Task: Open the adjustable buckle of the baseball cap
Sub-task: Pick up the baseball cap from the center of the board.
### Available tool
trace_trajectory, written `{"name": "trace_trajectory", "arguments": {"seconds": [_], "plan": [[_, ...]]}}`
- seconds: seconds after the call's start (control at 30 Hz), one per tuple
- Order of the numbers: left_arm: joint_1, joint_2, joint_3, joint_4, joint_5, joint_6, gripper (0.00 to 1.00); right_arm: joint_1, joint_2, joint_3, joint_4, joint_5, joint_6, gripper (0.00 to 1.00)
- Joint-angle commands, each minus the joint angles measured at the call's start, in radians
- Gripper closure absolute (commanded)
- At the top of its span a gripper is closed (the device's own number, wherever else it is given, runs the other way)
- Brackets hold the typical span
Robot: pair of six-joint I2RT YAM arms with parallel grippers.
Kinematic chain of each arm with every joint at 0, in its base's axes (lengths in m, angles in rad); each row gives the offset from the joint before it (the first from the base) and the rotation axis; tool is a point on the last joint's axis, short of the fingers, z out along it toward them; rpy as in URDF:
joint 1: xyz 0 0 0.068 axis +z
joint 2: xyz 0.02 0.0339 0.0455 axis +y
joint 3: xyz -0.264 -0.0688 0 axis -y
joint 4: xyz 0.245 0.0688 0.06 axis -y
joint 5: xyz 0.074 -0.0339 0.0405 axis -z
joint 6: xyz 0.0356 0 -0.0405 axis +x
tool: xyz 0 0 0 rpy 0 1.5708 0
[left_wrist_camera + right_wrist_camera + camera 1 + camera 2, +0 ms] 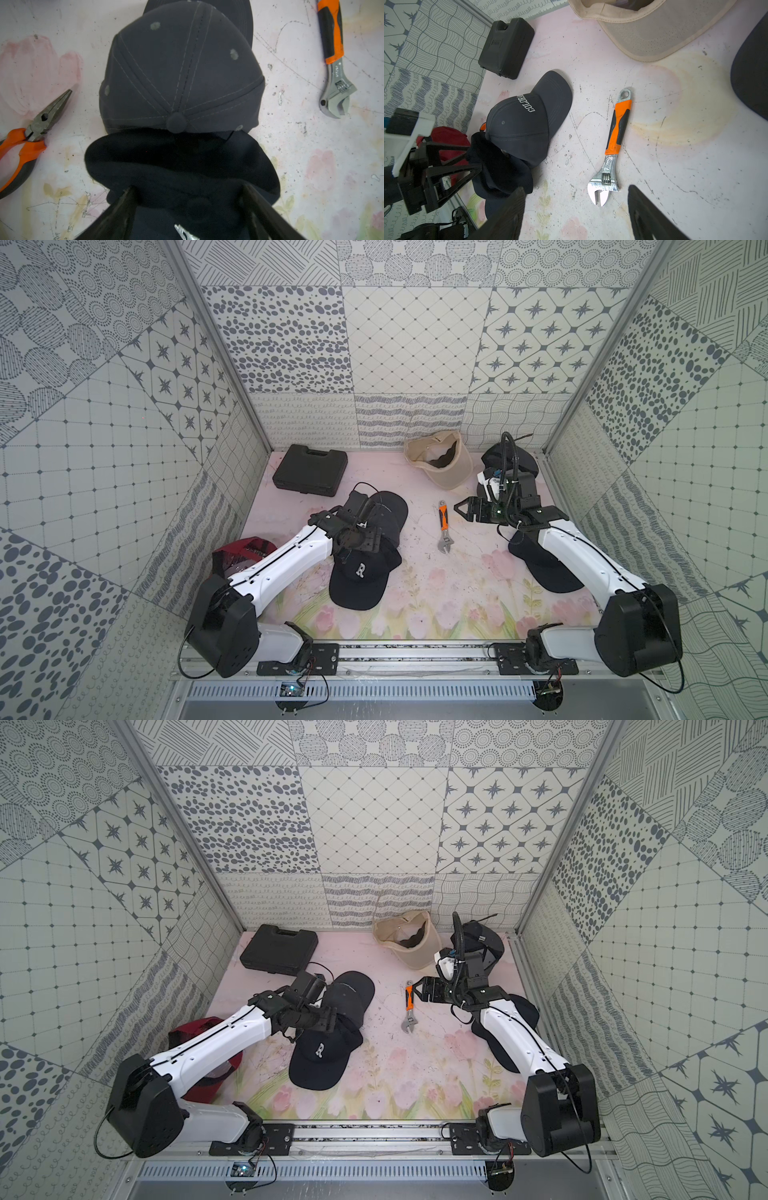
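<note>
Currently found the black baseball cap [359, 576] lying left of table centre, brim toward the arm bases, rear crown bunched up against a grey cap [384, 514]. Could not see the buckle. Observed the left gripper [188, 187] over that bunched crown, jaws spread wide, straddling the fabric with both fingers [122, 209]. Noted the right gripper [576, 189] well apart, jaws likewise spread, empty, just beside an orange-handled wrench [614, 135]. Recorded pliers [31, 133] beside the caps.

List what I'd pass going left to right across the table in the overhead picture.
In a top view: red cap → navy cap with the R → orange-handled wrench → black cap under the right arm.
</note>
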Motion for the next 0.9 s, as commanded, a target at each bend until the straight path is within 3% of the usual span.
{"name": "trace_trajectory", "arguments": {"seconds": [0.0, 0.23, 0.5, 0.67, 0.87], "plan": [[0.001, 0.028, -0.009, 0.046, -0.025, -0.002, 0.3, -0.009, -0.036, -0.008, 0.026, -0.016, -0.002, 0.22], [0.001, 0.041, -0.025, 0.083, -0.02, 0.01, 0.49, -0.011, -0.05, -0.014, 0.028, -0.032, 0.003, 0.22], [0.002, -0.022, 0.036, -0.005, -0.06, 0.071, 1.0, -0.017, -0.059, -0.025, 0.035, -0.038, 0.008, 0.23], [0.001, -0.107, 0.134, -0.108, -0.145, 0.138, 1.0, -0.017, -0.072, -0.027, 0.049, -0.053, 0.016, 0.23], [0.013, -0.155, 0.25, -0.043, -0.161, 0.259, 1.0, -0.017, -0.066, -0.045, 0.131, -0.109, 0.038, 0.25]]}}
